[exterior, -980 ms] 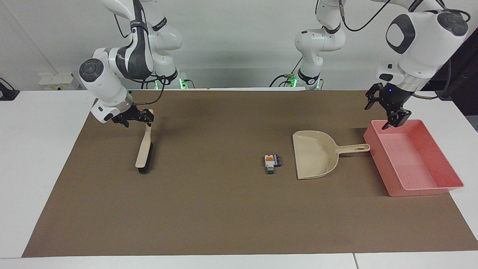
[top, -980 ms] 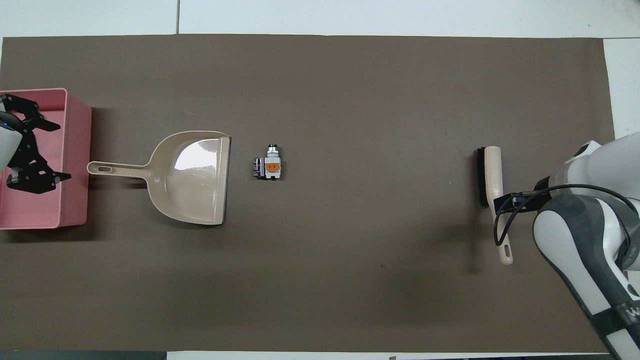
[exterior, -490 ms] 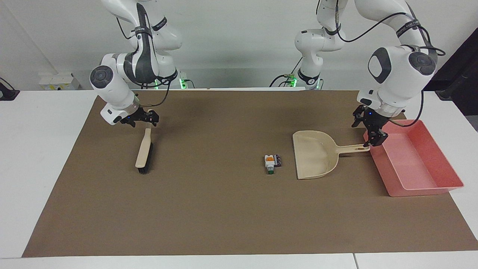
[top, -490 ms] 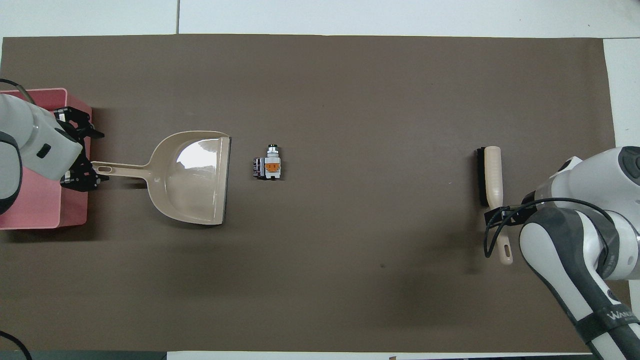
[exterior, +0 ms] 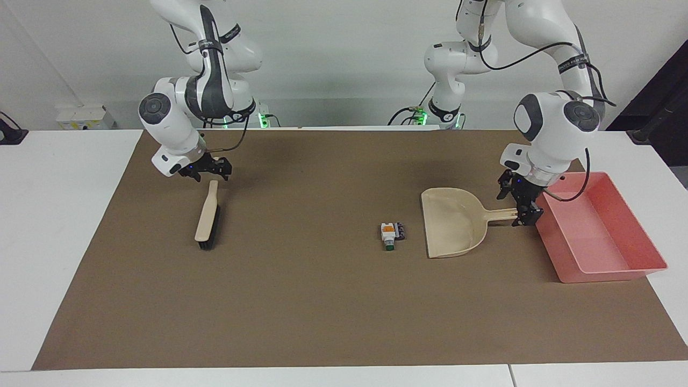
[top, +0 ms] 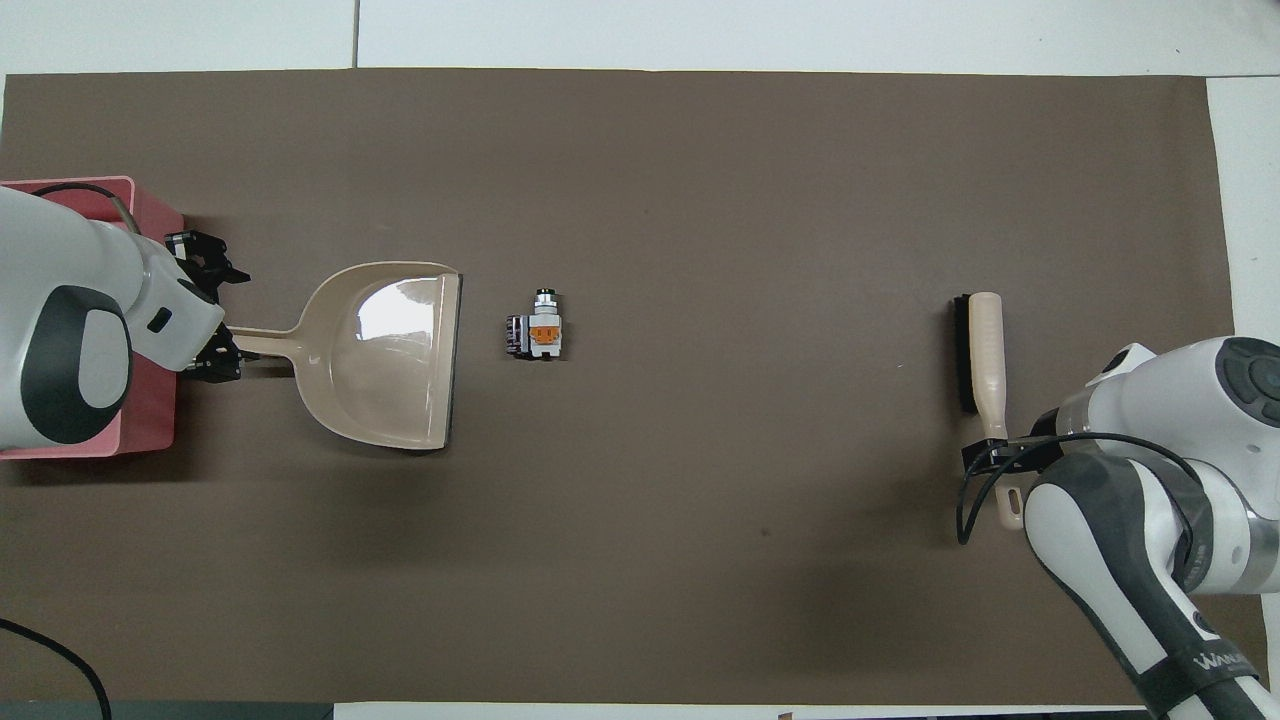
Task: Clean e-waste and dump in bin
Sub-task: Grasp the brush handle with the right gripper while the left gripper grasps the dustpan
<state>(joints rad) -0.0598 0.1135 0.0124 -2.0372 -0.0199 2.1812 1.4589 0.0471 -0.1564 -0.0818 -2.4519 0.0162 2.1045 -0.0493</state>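
**Both arms close in on the cleaning tools**

Since a second ago, the left gripper (exterior: pixel 520 203) has come off the bin (exterior: pixel 613 269) and down to the end of the dustpan (exterior: pixel 454 221) handle, while the right gripper (exterior: pixel 214 169) has drawn in over the handle end of the brush (exterior: pixel 207 216).

At the dustpan, the left gripper's fingers stand apart, one on each side of the handle tip, and nothing shows them pressing it. At the brush, the right gripper sits at the top of the handle; whether its fingers are spread or closed cannot be told, and it is not clear that they touch the handle.

Nothing else has shifted. The e-waste (exterior: pixel 391 234) lies on the brown mat (exterior: pixel 322 312), just beside the open mouth of the dustpan, between dustpan and brush but much closer to the dustpan. The bin rests at the left arm's end of the table, just beside the handle end of the dustpan. The brush lies flat toward the right arm's end.
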